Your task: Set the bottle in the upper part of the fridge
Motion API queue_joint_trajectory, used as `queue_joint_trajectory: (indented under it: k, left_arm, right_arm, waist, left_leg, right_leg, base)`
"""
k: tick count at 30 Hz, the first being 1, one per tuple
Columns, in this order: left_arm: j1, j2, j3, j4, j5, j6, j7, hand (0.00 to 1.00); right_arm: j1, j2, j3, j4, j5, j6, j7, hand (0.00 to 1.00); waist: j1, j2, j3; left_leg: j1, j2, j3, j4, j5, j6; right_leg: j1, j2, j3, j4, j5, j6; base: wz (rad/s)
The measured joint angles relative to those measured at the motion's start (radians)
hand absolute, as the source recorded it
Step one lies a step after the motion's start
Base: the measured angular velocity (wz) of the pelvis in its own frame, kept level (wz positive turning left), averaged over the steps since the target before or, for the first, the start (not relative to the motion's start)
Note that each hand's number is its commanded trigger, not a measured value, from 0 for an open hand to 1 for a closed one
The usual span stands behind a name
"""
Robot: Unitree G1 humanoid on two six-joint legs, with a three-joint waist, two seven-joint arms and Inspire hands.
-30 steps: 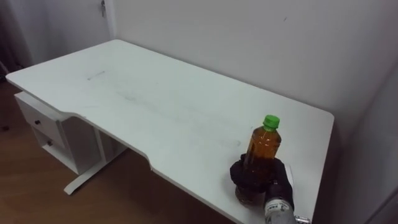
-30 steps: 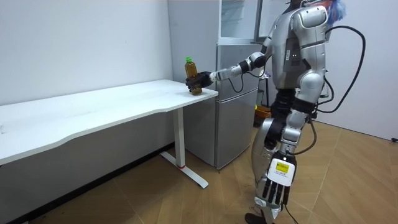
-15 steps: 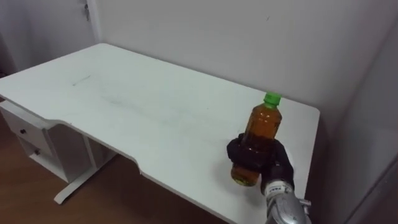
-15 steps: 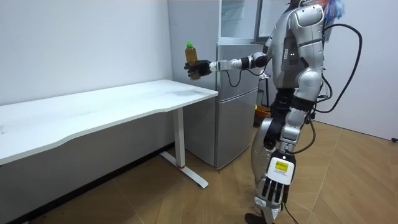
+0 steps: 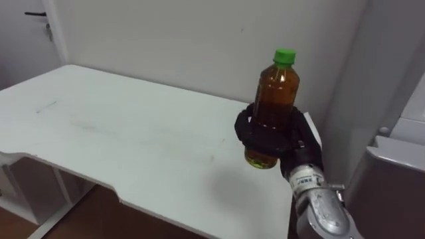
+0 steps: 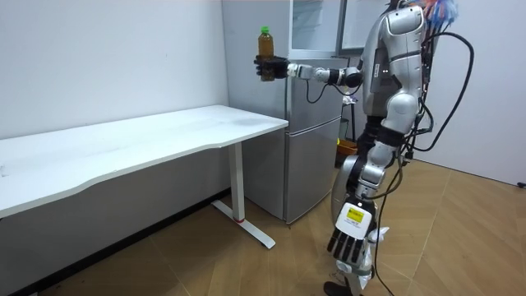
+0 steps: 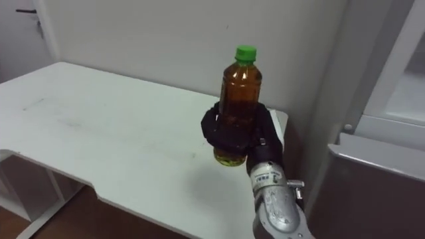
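Bottle [image 5: 274, 106]: clear plastic, amber-brown drink inside, green cap, standing upright in my grip. It is up in the air, off the table, over the right end of the tabletop.

Left to right: white table [image 5: 99, 133] takes the left and middle. Then the bottle, with my right hand [image 5: 300, 145] on its lower half, dark fingers curled round it from behind and clamped tight. The bottom of the bottle sticks out below the fingers. The grey fridge [image 5: 392, 179] is at the far right, just beside the table end.

In the room view I stand in front of the fridge [image 6: 308, 156] with my right arm stretched out level toward the room view's left. The bottle [image 6: 265, 43] is high above the table [image 6: 123, 144], level with the upper part of the fridge. My left hand [image 6: 349, 245] hangs low by my leg, fingers loose and straight, holding nothing.

Change: a second ago the bottle sat at tabletop level near the table's edge, my grip round it still looser. Half a second ago it was lifted a little. Now it is raised well clear. My head camera has swung right, so the fridge has come into sight.
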Motion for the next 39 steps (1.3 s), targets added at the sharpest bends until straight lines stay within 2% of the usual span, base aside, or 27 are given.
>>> queue_joint_trajectory:
  k: [8, 10, 14, 16, 22, 27, 33, 39]
  left_arm:
    - [0.007, 0.005, 0.004, 0.020, -0.003, -0.017, -0.019, 0.00]
    - [0.007, 0.004, 0.032, 0.023, -0.002, -0.020, -0.018, 0.00]
    - [0.016, 0.002, 0.077, 0.029, -0.003, -0.028, -0.009, 0.00]
    - [0.025, 0.002, 0.077, 0.029, -0.002, -0.035, 0.009, 0.00]
    - [0.049, -0.001, 0.080, 0.032, -0.002, -0.034, 0.010, 0.00]
    - [0.052, 0.005, 0.082, 0.031, -0.002, -0.035, 0.013, 0.00]
    - [0.061, 0.008, 0.085, 0.024, -0.005, -0.046, 0.043, 0.00]
    - [0.080, 0.007, 0.133, 0.027, -0.003, -0.062, 0.054, 0.00]
  right_arm:
    - [0.000, -0.013, -0.044, -0.152, -0.002, 0.000, 0.023, 1.00]
    - [0.000, -0.042, -0.065, -0.173, -0.003, 0.000, 0.039, 1.00]
    - [0.000, -0.056, -0.134, -0.177, -0.003, 0.000, 0.037, 1.00]
    - [0.000, -0.076, -0.159, -0.190, -0.003, 0.000, 0.024, 1.00]
    - [0.000, -0.086, -0.230, -0.195, 0.005, 0.006, 0.025, 1.00]
    - [0.001, -0.124, -0.269, -0.194, 0.006, 0.006, -0.003, 1.00]
    - [0.003, -0.137, -0.306, -0.193, 0.024, 0.007, -0.061, 1.00]
    - [0.003, -0.180, -0.400, -0.190, 0.059, 0.007, -0.083, 1.00]
  waist:
    - [-0.057, -0.012, -0.0106]
    - [-0.070, -0.017, -0.0115]
    - [-0.076, -0.018, -0.0119]
    - [-0.087, -0.018, -0.0116]
    - [-0.129, -0.023, -0.0073]
    - [-0.157, -0.026, -0.0065]
    - [-0.188, -0.027, -0.0072]
    - [-0.188, -0.034, -0.0100]
  left_leg:
    - [0.056, 0.001, 0.016, -0.020, 0.000, 0.000]
    - [0.062, 0.000, 0.019, -0.018, 0.000, 0.000]
    - [0.073, 0.002, 0.028, -0.022, -0.003, 0.000]
    - [0.076, 0.002, 0.032, -0.023, -0.003, 0.000]
    - [0.086, 0.005, 0.045, -0.030, -0.003, 0.000]
    - [0.086, 0.005, 0.046, -0.031, -0.003, 0.000]
    - [0.089, 0.006, 0.049, -0.030, -0.004, -0.001]
    - [0.085, 0.007, 0.045, -0.031, -0.007, -0.002]
  right_leg:
    - [0.046, 0.003, 0.018, -0.003, 0.000, 0.001]
    - [0.052, 0.003, 0.023, -0.003, 0.001, 0.002]
    - [0.059, 0.005, 0.039, -0.003, 0.002, 0.002]
    - [0.059, 0.006, 0.042, -0.002, 0.003, 0.002]
    - [0.061, 0.011, 0.067, -0.002, 0.004, 0.002]
    - [0.059, 0.012, 0.070, -0.002, 0.004, 0.002]
    - [0.059, 0.013, 0.070, -0.003, 0.004, 0.002]
    - [0.059, 0.015, 0.067, -0.003, 0.004, 0.002]
  base:
    - [-0.07]
    - [-0.02]
    - [-0.08]
    - [-0.05]
    - [-0.07]
    - [0.00]
    - [0.00]
    - [0.01]
